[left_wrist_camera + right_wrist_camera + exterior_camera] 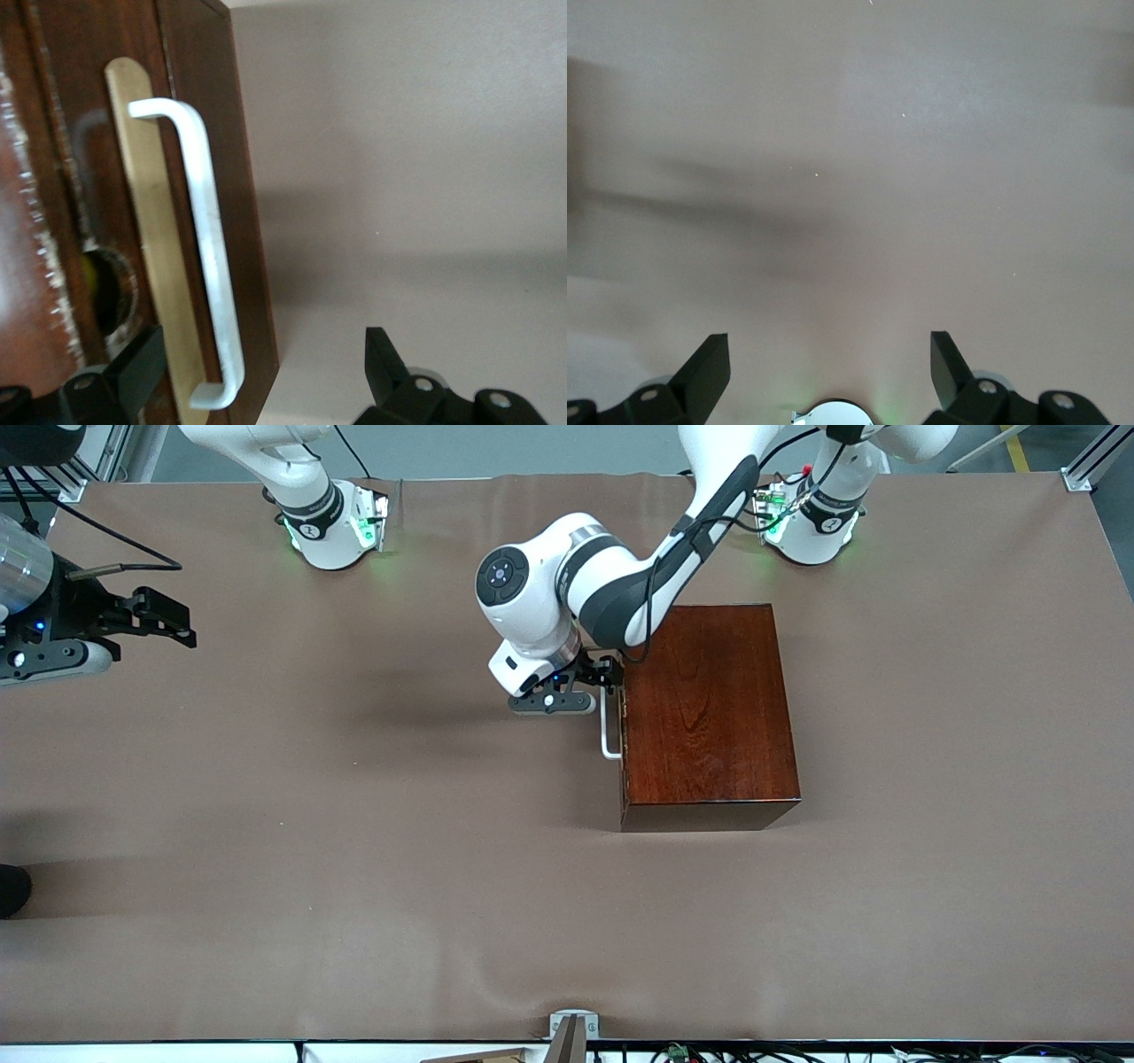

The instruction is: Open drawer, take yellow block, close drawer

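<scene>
Step in hand, as I read it: getting a grip on the drawer pull so the drawer can be opened.

The left gripper (609, 676) is sitting at the handle face of the dark reddish-brown wooden box (709, 717), up at the handle's end farther from the front camera. The left wrist view is showing its fingers (133, 372) spread apart, one on each side of the white U-shaped bar handle (208, 257), with nothing clamped yet. The drawer (151, 266) is looking shut: its pale-wood front is sitting flush in the box face.

The yellow block is not in full view; presumably it is inside the box. A round hole beside the pale front is showing something yellow inside.

To do it well:
- Centre the bar between the fingers before closing, since one finger is sitting close against the box face.
- Close fully on the bar, then pull straight away from the box face, parallel to the table (354, 824). Any sideways load is likely to jam the tray or drag the whole box.
- The box is not visibly anchored, so pull slowly.

The right gripper (168, 624) is waiting over the table's right-arm end, well apart from the box, fingers wide apart and empty.

Writing: no brand, label or legible text on the box or handle.
</scene>
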You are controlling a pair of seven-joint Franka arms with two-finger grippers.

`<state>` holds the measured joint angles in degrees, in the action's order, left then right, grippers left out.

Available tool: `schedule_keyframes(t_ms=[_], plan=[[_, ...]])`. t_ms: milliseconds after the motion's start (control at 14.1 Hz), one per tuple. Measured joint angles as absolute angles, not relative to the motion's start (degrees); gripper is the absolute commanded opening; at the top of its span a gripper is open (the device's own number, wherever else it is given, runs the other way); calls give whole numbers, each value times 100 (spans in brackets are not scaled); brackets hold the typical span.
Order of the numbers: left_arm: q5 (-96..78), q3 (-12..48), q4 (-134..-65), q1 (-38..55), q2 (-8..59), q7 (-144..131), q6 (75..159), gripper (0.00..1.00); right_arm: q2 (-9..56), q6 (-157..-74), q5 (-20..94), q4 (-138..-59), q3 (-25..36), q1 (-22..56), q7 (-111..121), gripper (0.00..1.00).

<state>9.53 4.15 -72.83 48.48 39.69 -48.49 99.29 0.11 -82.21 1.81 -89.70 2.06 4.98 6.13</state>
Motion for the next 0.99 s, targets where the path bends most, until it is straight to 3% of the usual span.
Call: schedule_keyframes(t_ms=[994], plan=[[1307,409,-7278,4935,4313,-4845,10166,100,26,-8259,181,-8970,194,502,613,100]])
